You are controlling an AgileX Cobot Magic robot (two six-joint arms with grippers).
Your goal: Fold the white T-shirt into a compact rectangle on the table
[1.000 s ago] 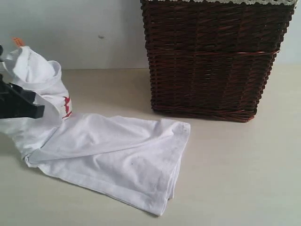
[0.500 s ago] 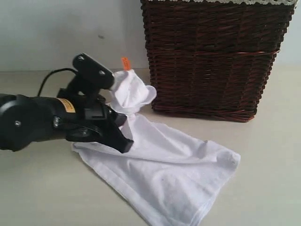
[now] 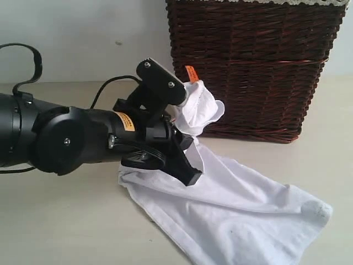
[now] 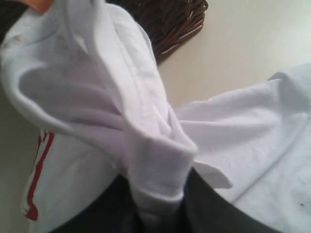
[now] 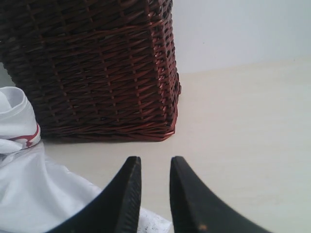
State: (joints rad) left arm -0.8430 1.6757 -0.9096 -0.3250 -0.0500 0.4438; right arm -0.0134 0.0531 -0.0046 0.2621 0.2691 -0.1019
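Left gripper (image 4: 156, 213), clamped on the white T-shirt (image 3: 242, 215), has dragged it toward the basket (image 3: 248, 66); folding looks barely begun. Right gripper (image 5: 154, 167) hangs slightly parted, empty.

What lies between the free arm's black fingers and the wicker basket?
Only bare table separates the right fingers from the basket, as the right wrist view shows; the white T-shirt lies beside that stretch.

The shirt (image 3: 237, 210) is white, with red outlines (image 4: 40, 162) and an orange tag (image 3: 191, 72). The basket (image 3: 253, 66) is dark brown weave with reddish strands. The surface (image 3: 66, 221) is pale beige. The arm (image 3: 60, 141) is black with a yellow label (image 3: 124, 121); the right hand (image 5: 153, 162) is black.
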